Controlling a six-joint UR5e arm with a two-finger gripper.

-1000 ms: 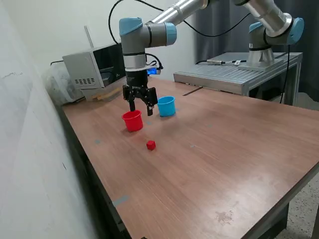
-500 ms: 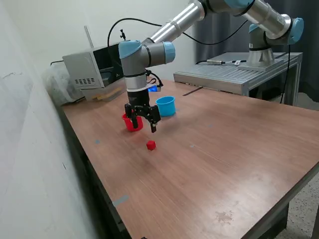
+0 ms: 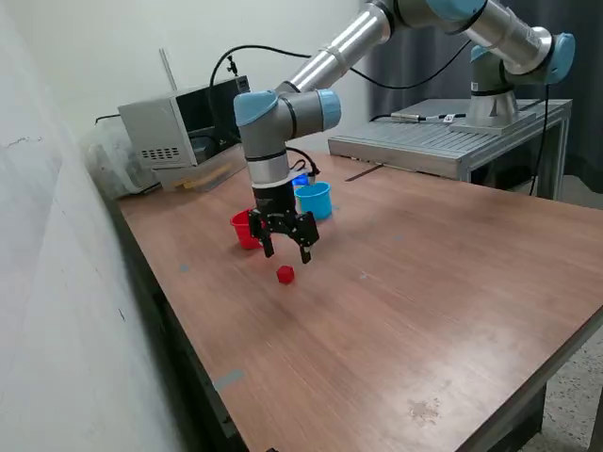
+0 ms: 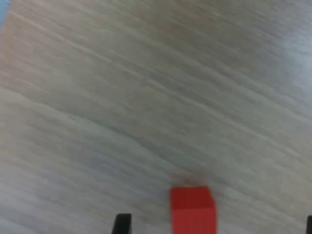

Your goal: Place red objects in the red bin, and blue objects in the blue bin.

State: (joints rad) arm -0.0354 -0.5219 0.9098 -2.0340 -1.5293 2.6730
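One small red cube point(image 3: 285, 274) lies on the wooden table, and the wrist view shows it point(image 4: 193, 210) between the finger tips at the frame edge. My gripper point(image 3: 286, 250) hangs open just above and slightly behind the cube, holding nothing. The red bin point(image 3: 245, 229) stands behind the gripper, partly hidden by it. The blue bin point(image 3: 314, 200) stands beside it toward the exterior view's right. No blue objects show; the insides of both bins are hidden.
A grey box-shaped device point(image 3: 179, 122) sits at the table's back corner. A metal bench point(image 3: 443, 141) with a second arm's base point(image 3: 495, 99) stands behind the table. A white wall point(image 3: 57, 282) runs along the exterior view's left.
The gripper has moved from above the red bin forward and down toward the red cube, staying open. The cube and both bins have not moved.
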